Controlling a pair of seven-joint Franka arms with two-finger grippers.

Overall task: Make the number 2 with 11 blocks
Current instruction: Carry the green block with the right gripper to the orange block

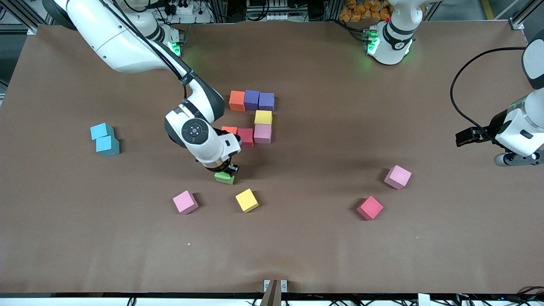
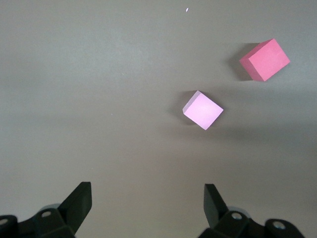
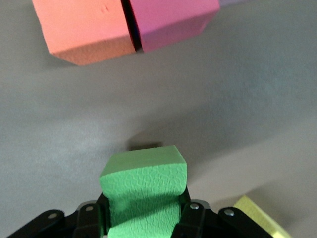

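The right claw (image 1: 224,171) is closed on the green block (image 1: 225,177), its two fingers (image 3: 190,218) pressed against opposite sides of the cube, as the right wrist view shows. In the front view the green block sits low over the desk (image 1: 297,246), just nearer the front camera than the partly built number 2 (image 1: 253,118); whether it touches the surface cannot be told.

The number 2 so far has a top row of an orange block (image 1: 237,100) and two purple blocks (image 1: 251,99) (image 1: 266,101) set edge to edge. Below the end purple block comes a yellow block (image 1: 263,117), then a row of a pink block (image 1: 262,133), a crimson block (image 1: 245,137) and a second orange block (image 1: 229,129), the last partly hidden by the right arm.

Loose blocks lie nearer the front camera: a pink one (image 1: 185,202) and a yellow one (image 1: 247,200) close to the green block, and another pink one (image 1: 398,177) and a crimson one (image 1: 370,208) toward the left arm's end. Two light-blue cubes (image 1: 104,139) touch each other near the right arm's end.

The left claw (image 2: 146,210) waits above the desk at its own end, fingers (image 2: 79,201) spread wide and holding nothing, with the pink (image 2: 203,110) and crimson (image 2: 265,60) blocks in its wrist view.
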